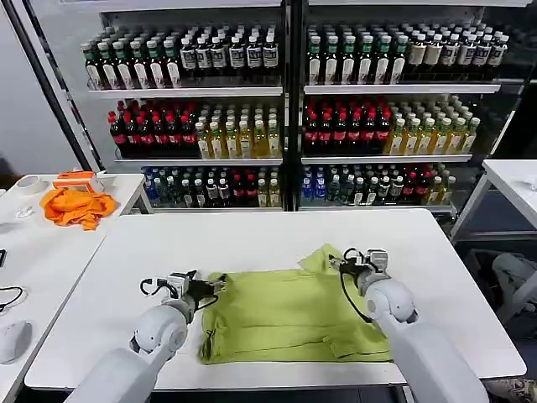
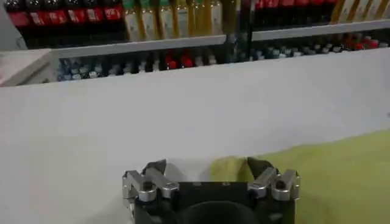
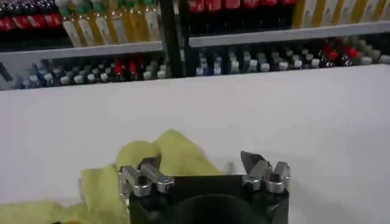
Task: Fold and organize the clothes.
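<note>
In the head view, one lime T-shirt (image 1: 289, 315) is seen lying partly folded on the white table (image 1: 252, 243), between the left gripper (image 1: 204, 287) at its left edge and the right gripper (image 1: 351, 264) at its bunched upper right corner. In the left wrist view, the jaws are spread wide over a shirt corner. In the right wrist view, wide-spread jaws sit beside crumpled fabric. The cloth is judged light, soft and limp, best pinched at corners or hems.
</note>
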`<state>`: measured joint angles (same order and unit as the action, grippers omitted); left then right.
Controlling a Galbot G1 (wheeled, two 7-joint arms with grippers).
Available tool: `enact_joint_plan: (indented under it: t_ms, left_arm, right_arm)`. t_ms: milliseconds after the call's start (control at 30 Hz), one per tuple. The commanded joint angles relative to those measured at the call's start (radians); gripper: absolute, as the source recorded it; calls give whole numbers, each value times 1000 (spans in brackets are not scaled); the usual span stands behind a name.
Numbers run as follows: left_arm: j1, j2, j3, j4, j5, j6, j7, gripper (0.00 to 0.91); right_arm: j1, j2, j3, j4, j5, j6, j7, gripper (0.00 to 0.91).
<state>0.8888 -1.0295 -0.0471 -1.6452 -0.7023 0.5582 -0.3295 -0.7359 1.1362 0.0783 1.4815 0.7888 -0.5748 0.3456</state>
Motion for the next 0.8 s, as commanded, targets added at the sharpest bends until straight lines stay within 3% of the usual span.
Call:
enact_joint_plan:
  t_ms: [33,367,567,800]
  left_arm:
    - [-6,3,16,31,-2,18,22,20]
    - [36,1,-5,3,-36,17,40,20]
    - [40,6,-19,-19,-71,-20,60,20]
    - [40,-1,-46,-78,-96,-70,57,20]
  right_arm:
    - [43,23,-37,-79,20,-5,3,0]
    - [18,15,-24,-50,24,-4,-1,0]
    - [4,0,-26,-9,-59,-3,-71,0]
    - [-15,-19,-5,55,-116,48,-100,0]
